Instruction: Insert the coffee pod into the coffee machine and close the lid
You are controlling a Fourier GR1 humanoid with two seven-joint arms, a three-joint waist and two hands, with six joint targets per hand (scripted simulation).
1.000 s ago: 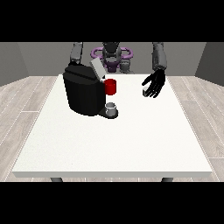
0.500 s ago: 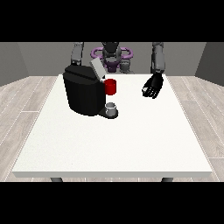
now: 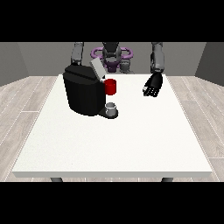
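One view only, from across the white table, facing the robot at the top; a black coffee machine stands on the table's far left part, its grey lid tilted up and open; a red thing at the machine sits at the machine's right side, just below the lid; beneath it, on the machine's dark base, rests a small grey thing, which is not the pod; the hand at the view's right hangs above the table's far right part, well apart from the machine, its black fingers closed around the small pale pod; the hand at the view's left is hidden behind the machine, only its grey arm showing above, so its fingers cannot be told.
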